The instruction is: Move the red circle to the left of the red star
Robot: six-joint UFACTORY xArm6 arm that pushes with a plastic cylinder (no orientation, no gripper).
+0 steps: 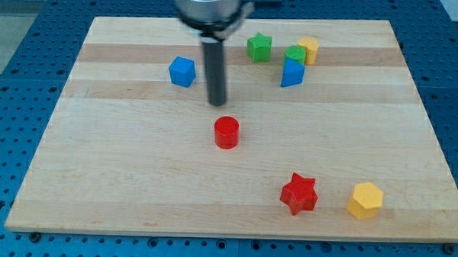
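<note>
A: The worktop looks like pale wood, smooth, with visible grain stripes.

B: Yes. The red circle and red star look like matt plastic. The rod seems dark, slightly shiny metal.

No text, label, brand, number or sign can be read anywhere in the camera view. The wooden tabletop shows only bare grain, and the coloured blocks on it have plain, unmarked faces. The dark rod and the metal housing above it at the top of the frame carry no legible marking either.
</note>
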